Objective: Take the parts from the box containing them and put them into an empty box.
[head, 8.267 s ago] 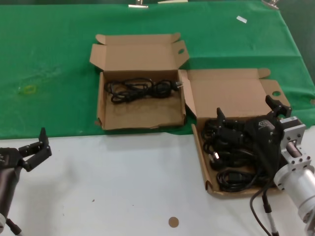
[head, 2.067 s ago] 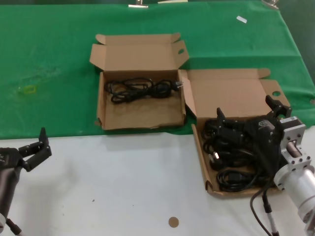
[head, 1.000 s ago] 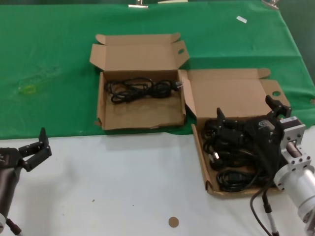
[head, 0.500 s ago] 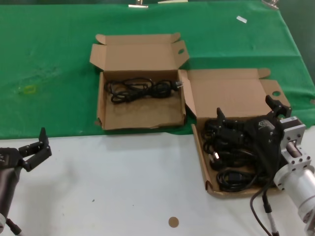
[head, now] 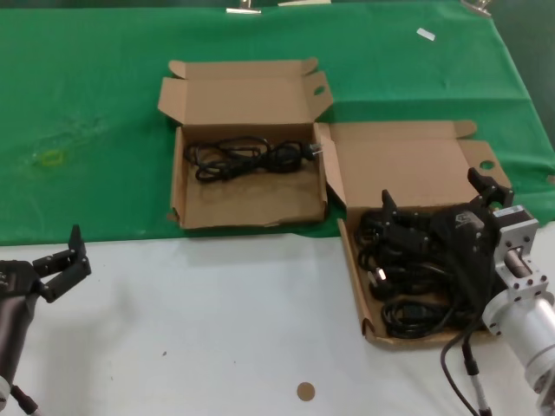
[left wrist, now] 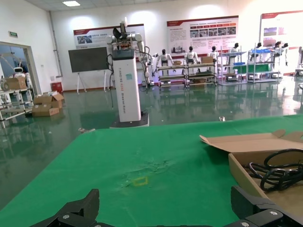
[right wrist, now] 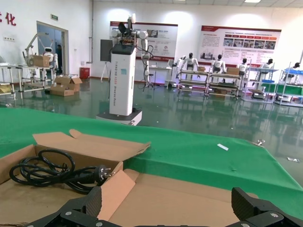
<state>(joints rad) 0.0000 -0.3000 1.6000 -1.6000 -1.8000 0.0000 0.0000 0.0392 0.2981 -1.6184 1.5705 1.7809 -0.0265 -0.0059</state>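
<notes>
The longer brown box (head: 354,270) stands at the right with several looped black cord bundles, the parts (head: 408,270), inside. My right gripper (head: 436,196) hangs open just over these bundles, holding nothing; the right wrist view shows its fingers (right wrist: 89,204) spread wide in front of that box's lid (right wrist: 189,198). The squarish box (head: 178,186) behind the middle holds one cord bundle (head: 247,158), which also shows as a coil (right wrist: 52,170) in the right wrist view. My left gripper (head: 69,256) is parked open over the white table at the front left.
Green cloth (head: 87,104) covers the back of the table and white surface (head: 217,329) the front. A small brown disc (head: 305,391) lies near the front edge. A yellow mark (head: 50,158) and a white scrap (head: 425,34) sit on the cloth.
</notes>
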